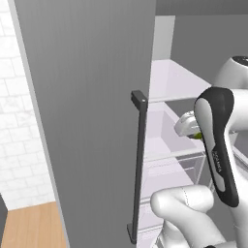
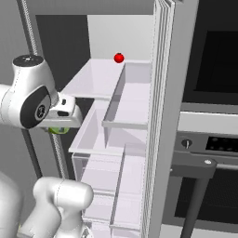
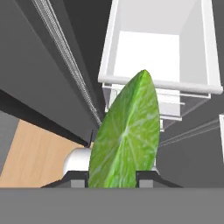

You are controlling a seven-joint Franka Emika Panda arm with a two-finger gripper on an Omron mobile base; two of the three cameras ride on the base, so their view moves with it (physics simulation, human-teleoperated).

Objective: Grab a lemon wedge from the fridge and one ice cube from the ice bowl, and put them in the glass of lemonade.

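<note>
The lemon wedge (image 3: 127, 135) is held between the fingers of the gripper (image 3: 113, 178), w/ the jaws closed narrow on its lower end; the two dark fingertips (image 3: 78, 179) are seen on either side of it in the hand view. The cut face of the wedge, green w/ pale segment lines, is turned toward the hand camera and stands tall, its tip pointing up in that view. In the left base view a small bit of yellow-green (image 1: 197, 136) is seen under the white hand, just in front of the fridge (image 1: 87, 121) shelves. In the right base view the same green bit (image 2: 57, 130) is seen below the hand, beside the front edge of a white shelf bin (image 2: 116, 125).

The fridge is open: its grey door is swung out at left in the left base view, w/ a long dark bar handle (image 1: 140, 164) down its edge. White shelves and clear bins are seen inside. A small red round fruit (image 2: 119, 57) sits at the back of an upper shelf, well apart from the gripper. A black oven (image 2: 209, 116) is built in to the right of the fridge. A strip of wood floor (image 1: 31, 225) is seen at lower left.
</note>
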